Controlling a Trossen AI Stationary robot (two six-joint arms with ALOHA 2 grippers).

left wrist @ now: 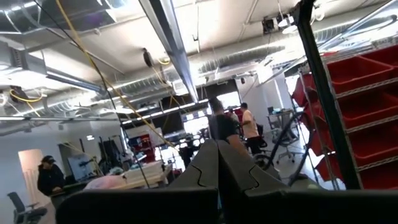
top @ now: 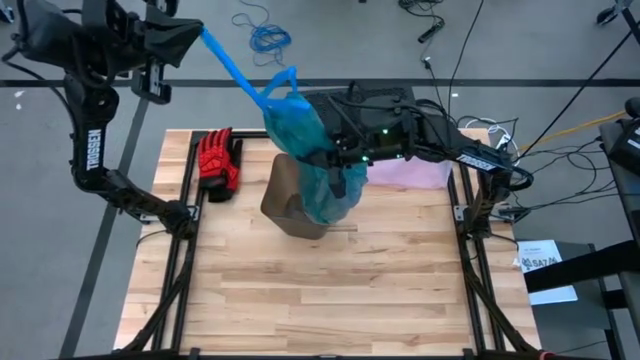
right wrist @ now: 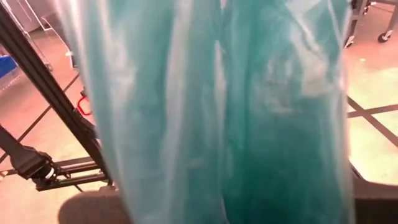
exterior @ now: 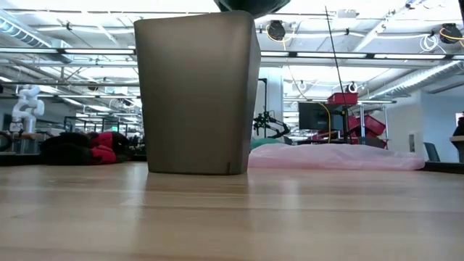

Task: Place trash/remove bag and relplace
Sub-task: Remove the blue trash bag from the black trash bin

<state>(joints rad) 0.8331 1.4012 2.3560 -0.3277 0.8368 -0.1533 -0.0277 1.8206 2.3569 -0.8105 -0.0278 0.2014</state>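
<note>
Crinkly translucent teal bag [top: 318, 165]; tapered bin [exterior: 197, 94]

Teal-green translucent bag [top: 310, 150], crinkled, stretched upward, hanging above the table

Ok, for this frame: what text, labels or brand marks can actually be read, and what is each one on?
"TROSSEN": white letters running along the left arm, high view.
Printed sheet beside the table's right edge: dark print on it, too small to read.
No legible text on the bag, the bin or the red gloves.
</note>
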